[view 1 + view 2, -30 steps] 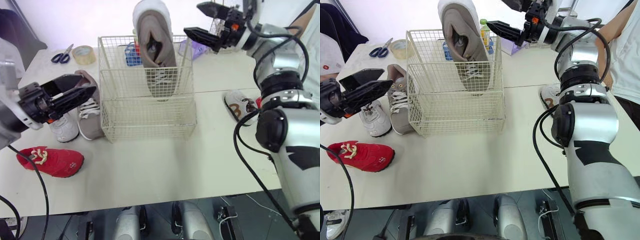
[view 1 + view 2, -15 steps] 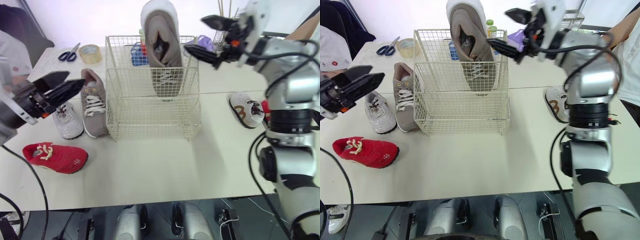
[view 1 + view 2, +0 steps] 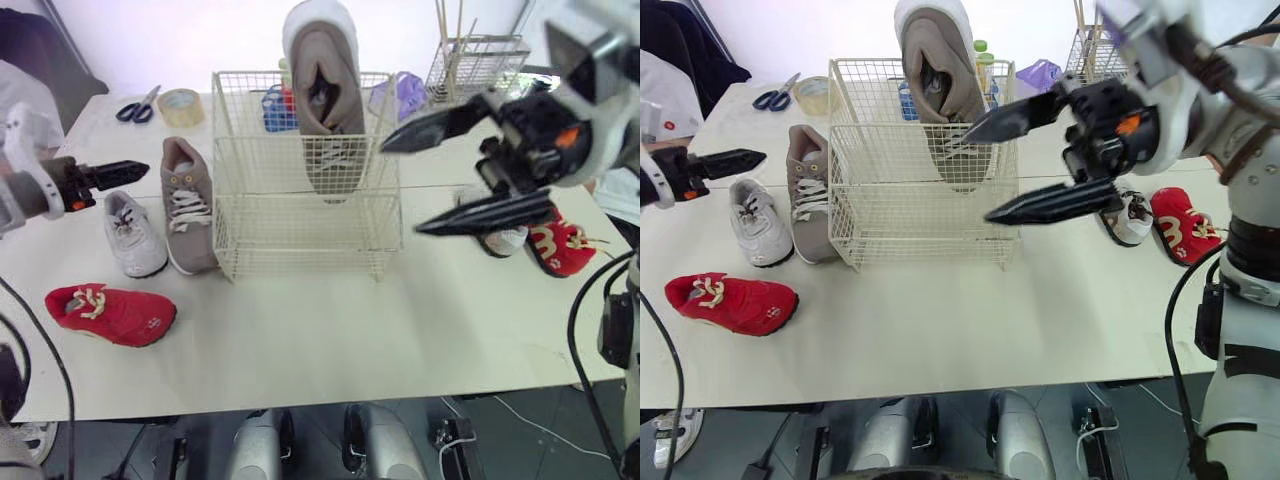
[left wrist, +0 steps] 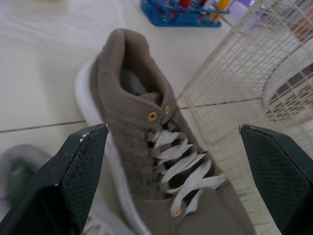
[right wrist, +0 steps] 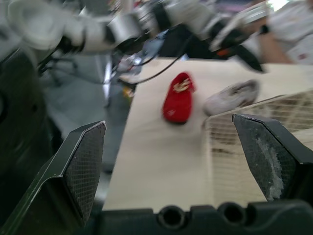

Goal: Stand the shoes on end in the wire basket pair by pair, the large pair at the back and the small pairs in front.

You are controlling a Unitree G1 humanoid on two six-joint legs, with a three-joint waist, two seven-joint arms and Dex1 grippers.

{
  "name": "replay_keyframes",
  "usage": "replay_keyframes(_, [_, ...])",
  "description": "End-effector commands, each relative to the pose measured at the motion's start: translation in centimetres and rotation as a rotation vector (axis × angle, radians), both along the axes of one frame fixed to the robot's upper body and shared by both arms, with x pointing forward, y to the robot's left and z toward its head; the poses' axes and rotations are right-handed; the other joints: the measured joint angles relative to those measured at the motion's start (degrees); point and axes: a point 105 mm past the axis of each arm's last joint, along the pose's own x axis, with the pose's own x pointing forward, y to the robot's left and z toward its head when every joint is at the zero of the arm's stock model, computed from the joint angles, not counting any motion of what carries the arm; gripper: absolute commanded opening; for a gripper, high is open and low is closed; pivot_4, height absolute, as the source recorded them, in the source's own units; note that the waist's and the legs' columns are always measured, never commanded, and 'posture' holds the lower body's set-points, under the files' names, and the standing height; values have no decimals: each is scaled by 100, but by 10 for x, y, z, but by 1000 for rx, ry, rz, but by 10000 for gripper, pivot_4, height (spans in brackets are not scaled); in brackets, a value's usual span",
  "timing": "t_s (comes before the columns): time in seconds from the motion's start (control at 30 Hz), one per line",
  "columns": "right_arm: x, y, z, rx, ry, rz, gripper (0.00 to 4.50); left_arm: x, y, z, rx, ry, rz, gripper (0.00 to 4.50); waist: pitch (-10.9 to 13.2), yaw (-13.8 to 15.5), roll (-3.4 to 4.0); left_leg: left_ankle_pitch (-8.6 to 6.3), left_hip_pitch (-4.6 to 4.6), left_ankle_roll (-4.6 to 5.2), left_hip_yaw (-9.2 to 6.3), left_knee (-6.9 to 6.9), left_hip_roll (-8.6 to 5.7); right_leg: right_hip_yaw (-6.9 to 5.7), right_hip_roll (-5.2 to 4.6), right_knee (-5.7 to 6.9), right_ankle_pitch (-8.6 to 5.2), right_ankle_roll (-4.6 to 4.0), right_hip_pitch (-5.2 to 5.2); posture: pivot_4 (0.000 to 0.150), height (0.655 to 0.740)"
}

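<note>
Getting the second large shoe into the basket looks like the step in hand. Nearest the table's front edge lies a red shoe (image 3: 110, 313), and behind it a white shoe (image 3: 135, 232); both can wait. Next to the white one and close against the basket's left wall, the brown shoe (image 3: 188, 205) lies flat on its sole, heel farthest from the robot. The left gripper (image 3: 143, 166) hangs just left of that heel with its jaws spread wide, and the wrist view lines up the heel collar between them.

A good grip would close across the collar, firm enough that the toe cannot droop. The shoe should then rise clear of the basket (image 3: 300, 262) rim and turn toe-down. It should go down in the free space left of the standing shoe (image 3: 325, 100), at the back. The right gripper (image 3: 400, 189), also wide open and empty, hovers before the basket's right front corner; it should stay out of the lowering path, or steady the standing shoe if it tips.
</note>
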Motion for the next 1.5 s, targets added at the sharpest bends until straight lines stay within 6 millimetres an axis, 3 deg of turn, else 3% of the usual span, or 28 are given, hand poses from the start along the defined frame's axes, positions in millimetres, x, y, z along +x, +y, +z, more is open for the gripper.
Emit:
replay_keyframes(0.03, [-11,3,9,9,-83,47,45000,12,9,-6,48,24,21,44513,0,1,0,-1,1,2,4,2,2,2,-5,5,0,0,-2,1500,7400])
replay_keyframes(0.17, [-16,0,7,8,-97,18,45000,23,0,-30,108,114,11,44513,1,-5,-1,-1,-3,2,13,-3,3,3,-6,3,0,1,-10,1500,7400])
replay_keyframes(0.3, [-15,-3,4,-12,-99,-23,45000,26,-1,-39,115,146,22,44513,8,-29,-14,-1,-5,2,14,-1,9,3,-5,5,0,2,-14,1500,7400])
replay_keyframes(0.47, [2,-8,-11,-56,-123,-131,45000,38,-13,-54,125,143,40,44513,8,0,-16,-2,-3,4,-1,-1,11,7,-14,9,0,2,-14,1500,7400])
replay_keyframes(0.7, [10,-7,-12,-26,-138,-170,45000,47,-18,-57,91,100,78,11134,8,-4,-17,-3,-4,7,-3,4,7,5,-18,13,1,3,-14,1500,7400])
replay_keyframes(0.77, [13,-7,-11,-21,-142,-177,45000,48,-16,-55,76,88,104,4622,8,-2,-18,-3,-4,7,-2,5,7,5,-18,13,1,3,-13,1500,7400])
replay_keyframes(0.83, [14,-7,-10,-15,-143,-181,45000,49,-11,-49,63,55,137,2571,8,-6,-19,-3,-4,7,-2,5,6,6,-18,13,1,3,-13,1500,7400])
replay_keyframes(1.0, [19,-10,-8,6,-146,-202,45000,51,2,-13,3,-77,206,2571,10,-13,-22,-2,-5,7,-1,4,7,5,-17,12,1,3,-14,1500,7400])
replay_keyframes(1.13, [24,-13,-3,40,-149,-242,45000,40,21,63,-7,-367,260,2571,18,-17,-40,-2,-6,7,7,5,9,4,-15,12,1,4,-15,1500,7400])
replay_keyframes(1.3, [27,-24,10,107,-156,-328,45000,10,25,151,144,-762,275,2571,18,-1,-41,-3,-13,7,11,3,9,4,-16,4,1,4,-19,1500,7400])
replay_keyframes(1.4, [32,-33,19,159,-166,-409,45000,-9,-2,207,243,-969,246,2571,16,27,-44,-3,-16,7,14,5,5,2,-18,3,1,4,-17,1500,7400])
replay_keyframes(1.5, [40,-44,20,151,-201,-505,45000,-24,-47,234,238,-1154,138,2571,15,102,-45,-4,-16,9,13,10,3,2,-19,3,5,11,-12,1500,7400])
